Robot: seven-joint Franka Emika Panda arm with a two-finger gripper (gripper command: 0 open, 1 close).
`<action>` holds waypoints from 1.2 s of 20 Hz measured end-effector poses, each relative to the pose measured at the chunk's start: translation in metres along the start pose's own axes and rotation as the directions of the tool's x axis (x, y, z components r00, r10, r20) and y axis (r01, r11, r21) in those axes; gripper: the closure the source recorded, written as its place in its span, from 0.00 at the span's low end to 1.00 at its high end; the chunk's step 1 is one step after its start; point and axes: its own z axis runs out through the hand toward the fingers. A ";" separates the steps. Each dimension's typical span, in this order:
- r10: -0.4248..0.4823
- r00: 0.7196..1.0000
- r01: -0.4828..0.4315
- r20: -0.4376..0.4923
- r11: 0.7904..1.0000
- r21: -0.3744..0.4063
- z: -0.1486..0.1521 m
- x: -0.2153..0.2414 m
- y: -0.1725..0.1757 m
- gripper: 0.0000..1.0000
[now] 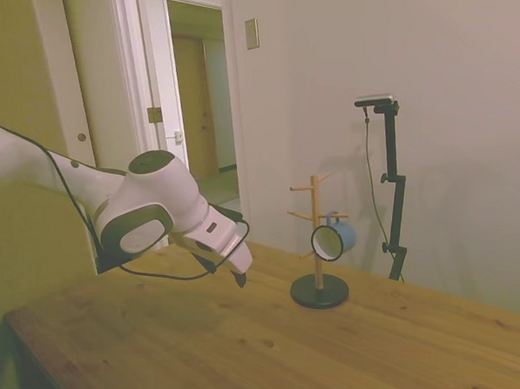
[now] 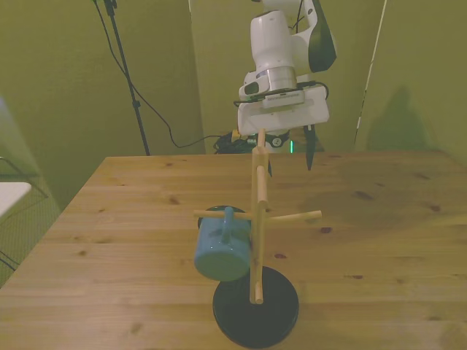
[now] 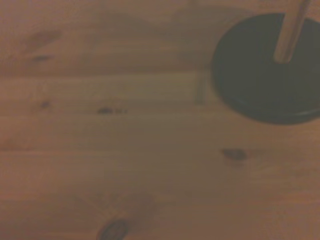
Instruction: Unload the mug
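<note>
Gripper [image 1: 232,272] hung above the table [image 1: 260,351], tilted down toward the stand [image 1: 321,250] but well short of it. In the front view the gripper [image 2: 288,157] showed two dark fingers spread apart, nothing between them; it held nothing.

Stand was a wooden post with pegs on a round black base [image 2: 255,310], upright on the table [image 2: 131,219]. Wrist view caught only part of that base [image 3: 265,75], the foot of the post [image 3: 292,30], and bare wood grain, all blurred.

Mug [image 1: 333,239] hung by its handle on a peg, on its side, white inside facing the side camera. In the front view the mug [image 2: 221,250] sat on the front view's left of the post, bottom toward the camera, clear of the table.
</note>
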 end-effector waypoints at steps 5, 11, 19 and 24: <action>0.096 0.990 -0.087 -0.099 0.992 0.094 0.005 0.028 0.016 0.00; 0.171 0.957 -0.130 -0.235 0.975 0.179 -0.006 0.047 0.028 0.00; 0.249 0.900 -0.153 -0.358 0.949 0.276 -0.020 0.092 0.032 0.00; 0.280 0.875 -0.183 -0.394 0.947 0.264 -0.001 0.110 0.051 0.00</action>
